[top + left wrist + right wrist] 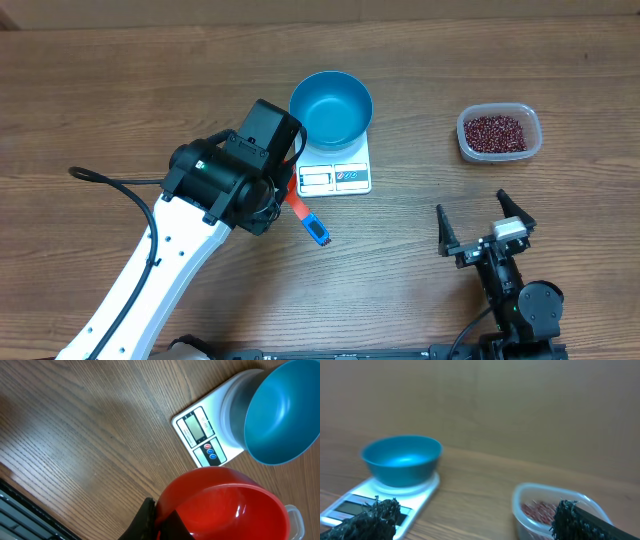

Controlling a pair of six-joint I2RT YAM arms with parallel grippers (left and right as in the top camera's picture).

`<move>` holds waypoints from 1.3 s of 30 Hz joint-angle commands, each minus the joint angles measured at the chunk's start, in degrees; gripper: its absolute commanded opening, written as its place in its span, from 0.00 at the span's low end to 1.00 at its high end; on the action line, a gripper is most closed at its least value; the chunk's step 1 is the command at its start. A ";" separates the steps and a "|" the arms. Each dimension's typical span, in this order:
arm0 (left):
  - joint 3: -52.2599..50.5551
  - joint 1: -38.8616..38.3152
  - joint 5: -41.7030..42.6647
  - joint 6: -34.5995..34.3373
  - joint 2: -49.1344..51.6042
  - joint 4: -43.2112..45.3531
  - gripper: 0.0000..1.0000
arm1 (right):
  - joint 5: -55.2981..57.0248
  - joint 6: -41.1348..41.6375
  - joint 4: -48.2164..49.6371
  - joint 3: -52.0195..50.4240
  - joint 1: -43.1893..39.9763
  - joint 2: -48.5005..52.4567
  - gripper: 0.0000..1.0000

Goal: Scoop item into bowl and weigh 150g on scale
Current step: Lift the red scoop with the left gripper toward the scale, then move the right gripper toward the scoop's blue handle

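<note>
Left gripper (pixel 160 524): clamped on the rim of the empty red scoop (pixel 225 505). Right gripper (pixel 478 222): spread wide, holding nothing. Beans (pixel 495 130): lay in the clear tub (pixel 537 130), well apart from the scoop. Blue bowl (pixel 331 106): empty, sat on the scale (pixel 337 178). Recommended: swing the scoop clear of the bowl, then dig shallow and level.

A: Can any writing be read on the small flat white rectangular digital scale (pixel 218 400)?

B: None can be read. Small print beside its grey display window (pixel 194 427) is blurred, and no digits can be made out. Only red and blue round button marks (pixel 210 451) are seen next to it.
</note>
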 commanded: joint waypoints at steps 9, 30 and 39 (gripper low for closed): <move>0.76 -0.37 -0.76 -5.05 -0.59 0.22 0.04 | -5.92 15.93 -12.15 9.60 -0.11 2.60 1.00; 0.76 -0.37 -0.11 -8.26 0.28 2.84 0.04 | -46.60 15.93 -19.15 39.85 -0.09 44.76 1.00; 0.72 -0.37 0.13 -8.35 1.53 2.95 0.04 | -69.55 15.96 -5.92 39.85 -0.09 50.71 1.00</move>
